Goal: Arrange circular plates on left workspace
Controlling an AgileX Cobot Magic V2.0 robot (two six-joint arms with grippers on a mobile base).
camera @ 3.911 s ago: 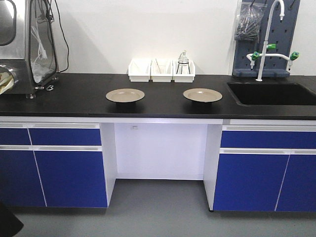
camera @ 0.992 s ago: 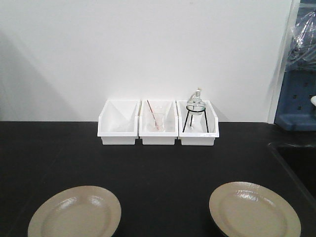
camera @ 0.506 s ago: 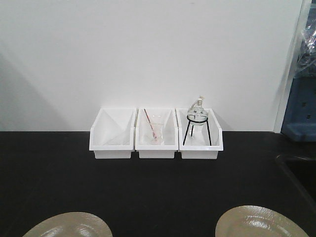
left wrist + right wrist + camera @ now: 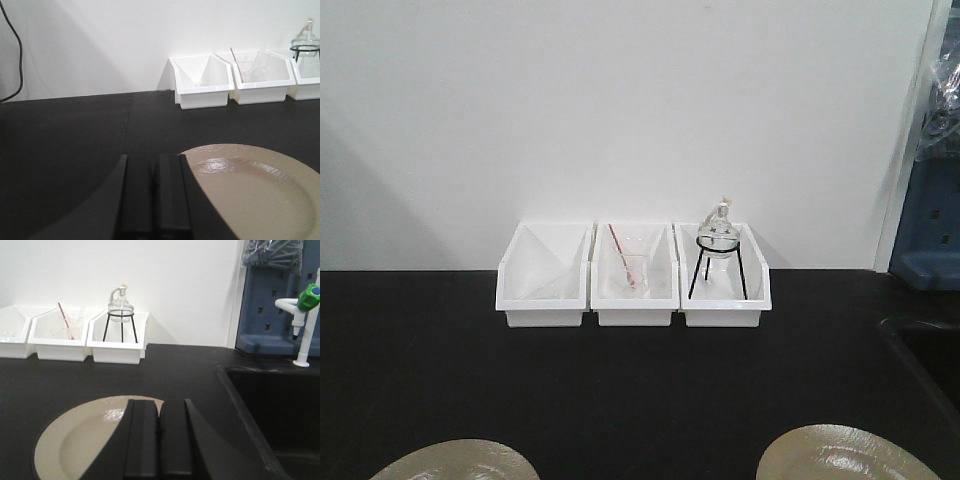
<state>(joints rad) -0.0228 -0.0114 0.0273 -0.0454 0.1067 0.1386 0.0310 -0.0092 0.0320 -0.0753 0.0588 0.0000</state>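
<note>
You've rolled closer, plates (image 4: 250,190) lower in view | left claw (image 4: 154,162), right claw (image 4: 159,405) pinched shut, empty | plate beside each, reachable.

The left plate (image 4: 250,192) and the right plate (image 4: 80,440) are both laid flat and face up on the matte black countertop (image 4: 640,380), well apart from each other. Each is round, shallow and tan, with a glossy top and a wide rim. Only their far edges are caught in the front view.
</note>
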